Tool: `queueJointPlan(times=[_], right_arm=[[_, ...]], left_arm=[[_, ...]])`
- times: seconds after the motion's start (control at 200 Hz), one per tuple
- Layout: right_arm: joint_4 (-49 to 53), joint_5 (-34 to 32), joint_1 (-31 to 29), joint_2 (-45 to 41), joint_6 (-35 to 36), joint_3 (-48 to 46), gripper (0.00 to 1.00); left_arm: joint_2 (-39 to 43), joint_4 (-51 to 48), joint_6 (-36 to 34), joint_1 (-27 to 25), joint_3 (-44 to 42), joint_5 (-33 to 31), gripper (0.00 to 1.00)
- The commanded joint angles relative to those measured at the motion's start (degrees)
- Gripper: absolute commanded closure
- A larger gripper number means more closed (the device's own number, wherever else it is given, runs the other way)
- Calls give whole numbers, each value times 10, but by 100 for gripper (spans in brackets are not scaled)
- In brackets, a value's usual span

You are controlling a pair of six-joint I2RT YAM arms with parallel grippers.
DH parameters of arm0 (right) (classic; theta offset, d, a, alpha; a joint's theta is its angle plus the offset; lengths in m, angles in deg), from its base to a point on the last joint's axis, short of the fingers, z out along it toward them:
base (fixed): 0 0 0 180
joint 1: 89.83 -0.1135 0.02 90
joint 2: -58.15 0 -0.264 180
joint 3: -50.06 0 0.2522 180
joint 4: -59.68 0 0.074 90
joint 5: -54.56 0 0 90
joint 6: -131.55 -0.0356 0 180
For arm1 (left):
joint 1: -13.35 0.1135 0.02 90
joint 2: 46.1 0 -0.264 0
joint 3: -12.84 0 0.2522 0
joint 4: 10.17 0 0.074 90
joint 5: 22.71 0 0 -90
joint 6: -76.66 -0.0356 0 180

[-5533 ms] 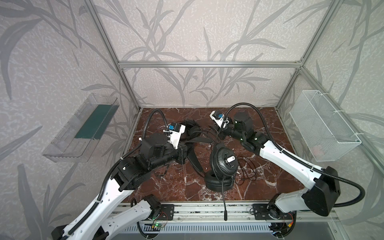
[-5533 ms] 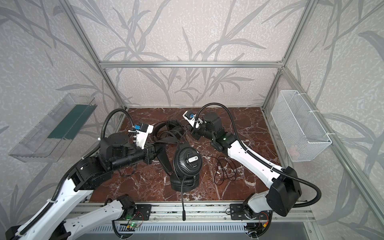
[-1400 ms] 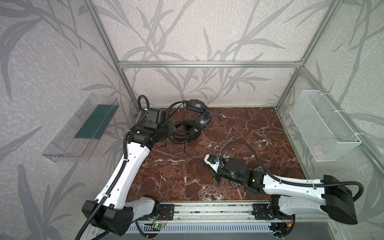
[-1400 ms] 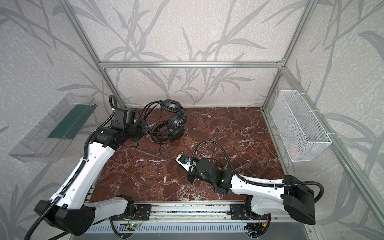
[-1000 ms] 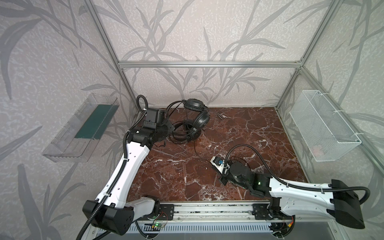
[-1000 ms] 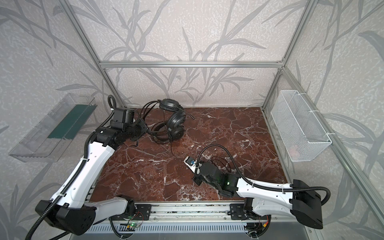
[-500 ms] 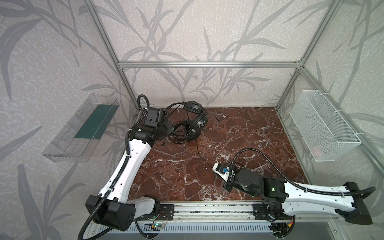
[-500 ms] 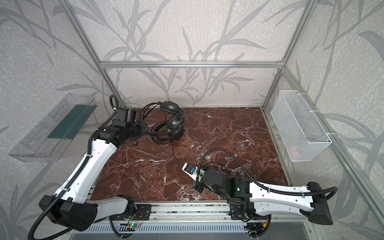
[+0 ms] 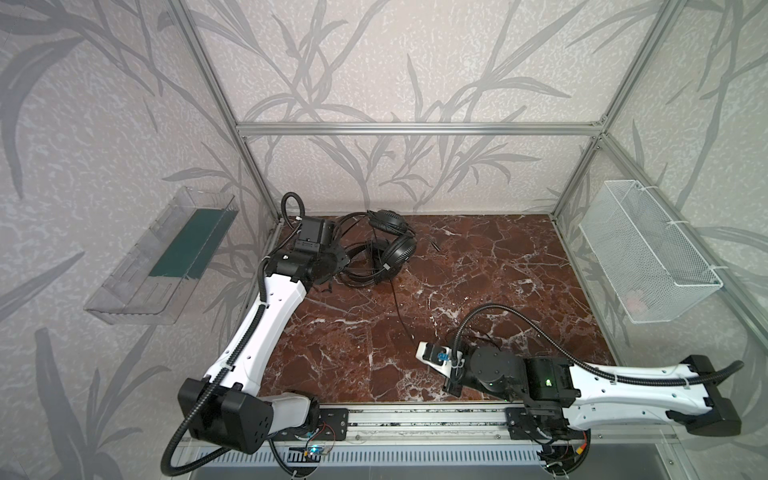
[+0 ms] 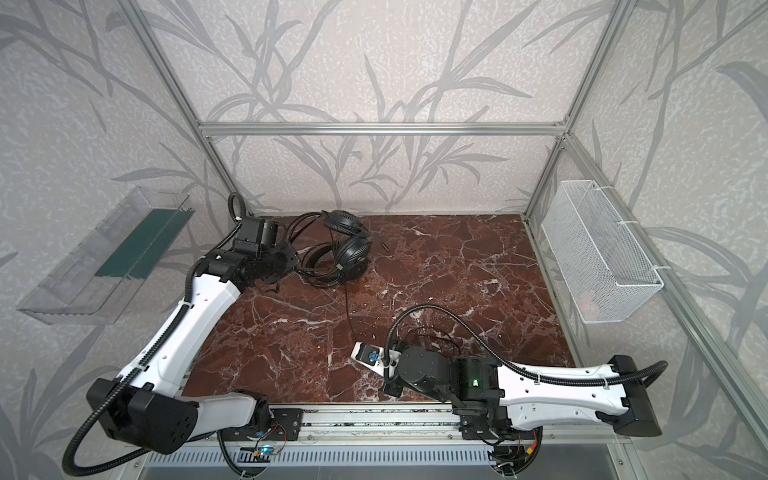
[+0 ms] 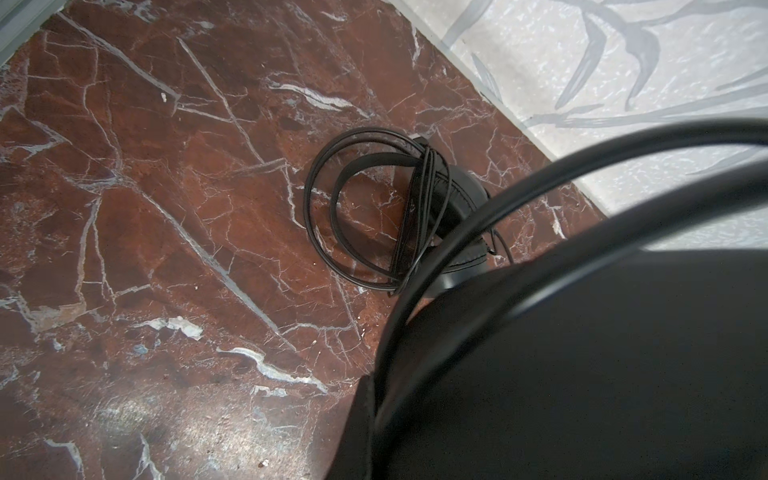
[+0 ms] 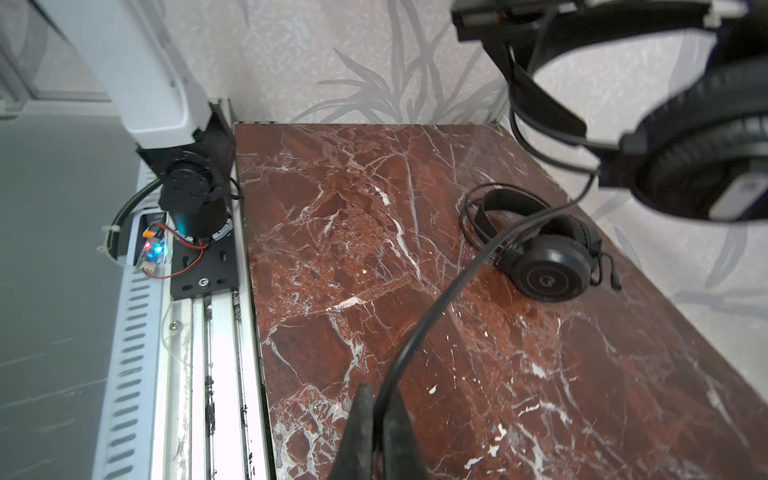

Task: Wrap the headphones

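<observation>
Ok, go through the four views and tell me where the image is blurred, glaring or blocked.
Both top views: sharp, evenly lit, with soft shadows under the arms. Left wrist view: a large black out-of-focus mass fills one corner, the headset on the table stays sharp, and a pale sheen shows on the marble. Right wrist view: the held headset is blurred, and the right gripper with its cable is soft.

Red-brown marble tabletop (image 9: pixel 478 266) veined in white, walled in at the back and both sides, edged at the front by an aluminium rail (image 9: pixel 415 419). Resting directly on it at the back left: one set of black headphones (image 12: pixel 544 257), earcups standing on edge, thin cable coiled around the headband (image 11: pixel 353 208). A few loose loops of thin black cable (image 10: pixel 428 334) lying near the front right.
</observation>
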Motion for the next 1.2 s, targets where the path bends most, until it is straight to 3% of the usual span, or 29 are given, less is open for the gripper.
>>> queueJointPlan(times=[0.0, 0.36, 0.74, 1.039, 1.199], right_arm=[[34, -18, -47, 22, 73, 79, 100], [13, -106, -55, 45, 259, 169, 100], [-38, -206, 26, 169, 405, 260, 100], [-104, -229, 98, 252, 487, 330, 100], [-104, -215, 149, 278, 462, 350, 100]], left_arm=[[0, 33, 7, 4, -6, -15, 100], [-1, 17, -27, -25, -53, -10, 100], [15, 4, -66, -53, -74, -1, 100], [29, 11, -86, -64, -112, 25, 100], [34, 6, -102, -74, -117, 31, 100]])
